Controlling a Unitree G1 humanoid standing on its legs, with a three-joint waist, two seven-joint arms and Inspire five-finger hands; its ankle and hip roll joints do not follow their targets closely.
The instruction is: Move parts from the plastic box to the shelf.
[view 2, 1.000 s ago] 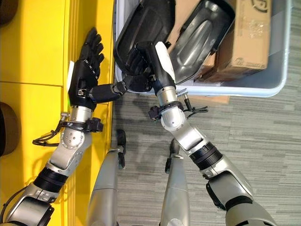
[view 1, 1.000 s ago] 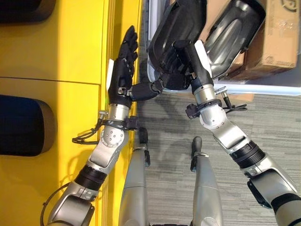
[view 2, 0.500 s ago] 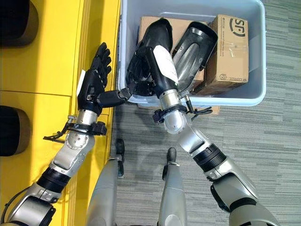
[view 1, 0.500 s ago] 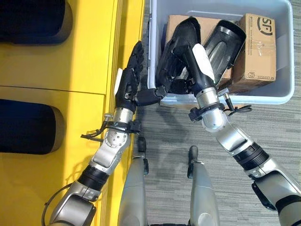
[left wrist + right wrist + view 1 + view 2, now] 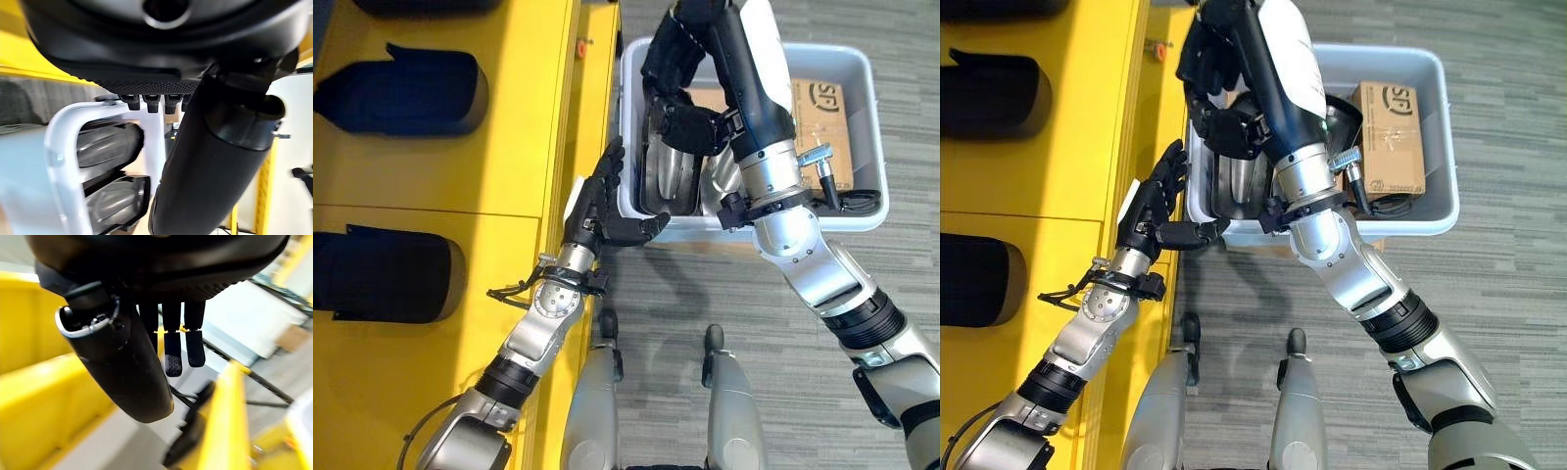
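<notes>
The right hand (image 5: pixel 677 54) hangs above the plastic box (image 5: pixel 1410 223), over the end nearest the yellow shelf (image 5: pixel 519 127). Its fingers (image 5: pixel 174 357) droop loose and nearly straight, with nothing between them and the thumb. A second ago those fingers were wrapped round a dark part held up over the box, and half a second ago hand and part were low inside it. Now the hand is up again without it. The shiny dark parts (image 5: pixel 671 171) stand inside the box at its shelf-side end, below the hand, and a cardboard carton (image 5: pixel 827 103) sits at the far end.

The left hand (image 5: pixel 597 201) is just outside the box's shelf-side wall, fingers straight and spread, thumb reaching toward the box's near corner, holding nothing. Other dark parts (image 5: pixel 411 93) lie on the shelf, well away from the box.

By the look of it the part has gone back into the box, not across to the shelf, so this transfer is not made. The right hand will likely have to reach in and take a fresh hold before anything can be carried over
</notes>
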